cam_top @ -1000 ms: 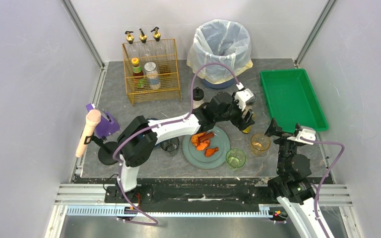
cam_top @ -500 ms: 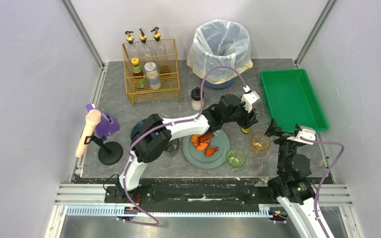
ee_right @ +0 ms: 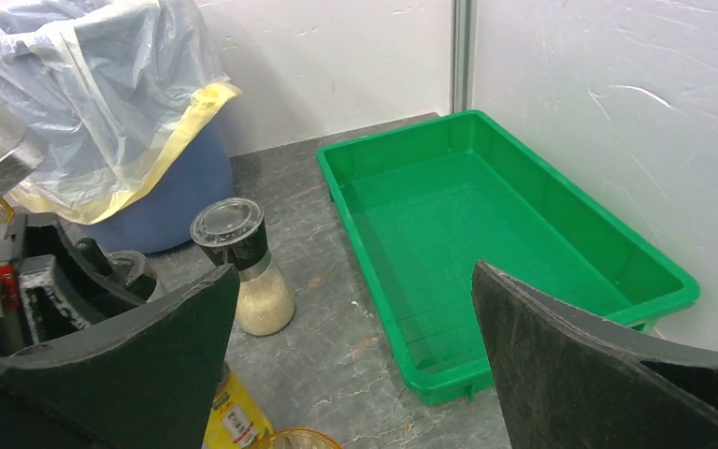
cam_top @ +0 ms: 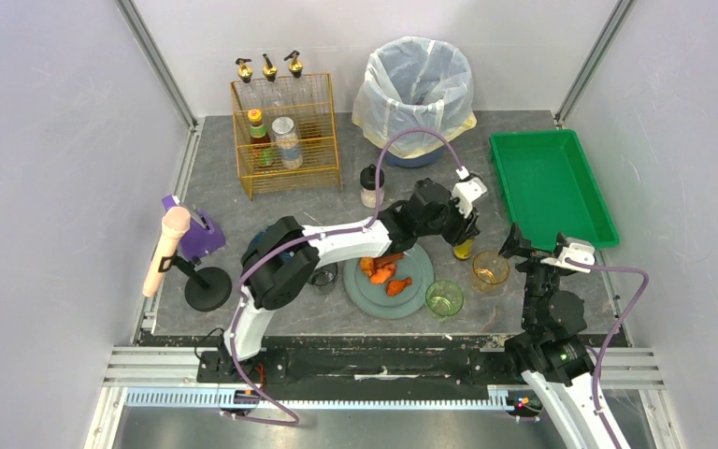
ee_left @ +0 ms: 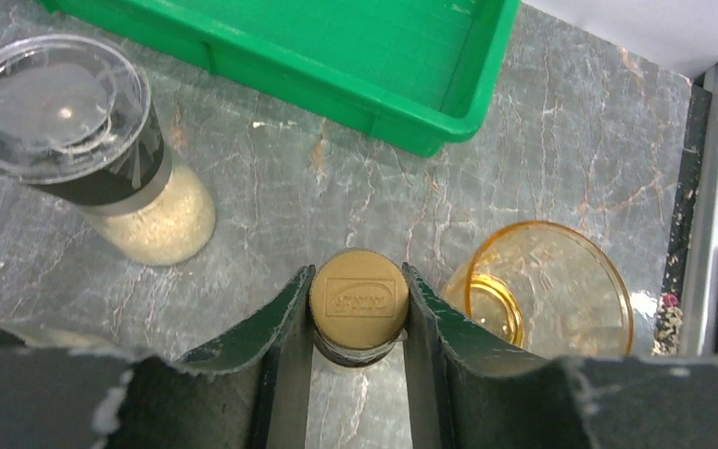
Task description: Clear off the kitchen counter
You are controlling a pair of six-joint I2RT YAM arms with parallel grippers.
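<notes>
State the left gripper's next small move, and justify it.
Probably lift the bottle straight up: the left gripper pinches its cap from both sides, and the amber cup and grinder stand close, so sliding sideways risks knocking them.

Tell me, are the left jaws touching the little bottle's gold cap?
Touching. The left wrist view shows both jaws pressed against the gold cap, with no gap either side.

Matt veined kitchen counter [cam_top: 215, 178]; glossy green plastic tray [cam_top: 542, 182]; matt gold bottle cap [ee_left: 359, 299].

Grn tray [ee_right: 467, 234] & lidded jar [ee_right: 248, 271] on counter [ee_right: 337, 348]
</notes>
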